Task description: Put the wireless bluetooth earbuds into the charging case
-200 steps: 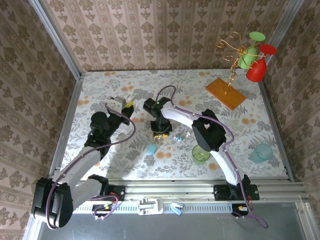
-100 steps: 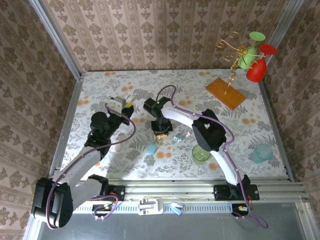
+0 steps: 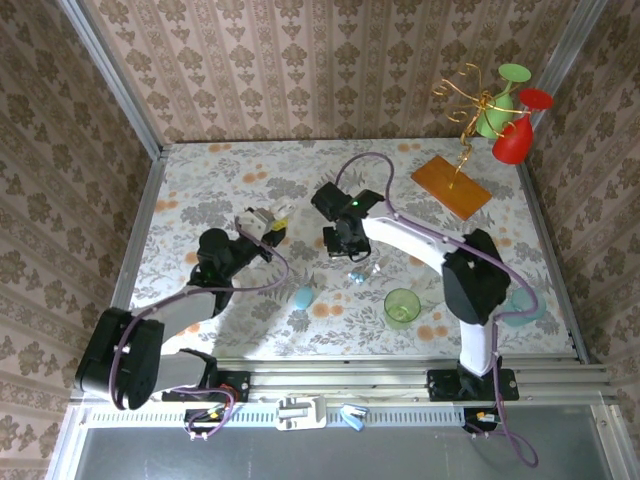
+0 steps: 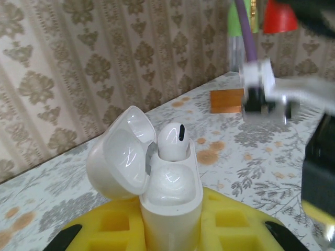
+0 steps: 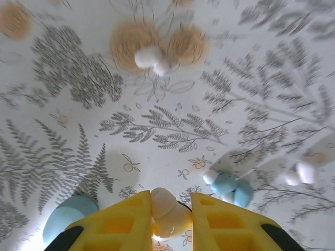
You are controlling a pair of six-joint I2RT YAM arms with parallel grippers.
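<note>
One earbud point(image 4: 172, 140) sat in the charging case point(image 4: 170, 196), its rounded head poking up from the well nearer the lid. The space beside it appeared unfilled, so I judged the task roughly half done.

The left jaws were clamped tight on the case's lower body, holding it up at about 9 o'clock of the middle of the tabletop point(image 3: 200, 180). In the left wrist view the case stood upright, its long axis running 12 to 6, mouth facing up, and the lid swung open toward 10 o'clock. The seated bud's long axis followed the case's, stem down and hidden.

The right jaws, near the tabletop's middle, were nearly closed on a second white earbud point(image 5: 166, 206), pinched between the yellow pads point(image 5: 115, 219). Just its rounded end showed, so I could not tell which way its stem pointed. What was left, by my reading, was to carry that bud to the case and seat it stem-first in the free well.

Loose on the tabletop lay a pale blue pair point(image 5: 230, 187) at 3 o'clock of the held bud, a white bud point(image 5: 152, 57) at 12 o'clock and a light-blue case point(image 5: 68, 219) at 9 o'clock.
</note>
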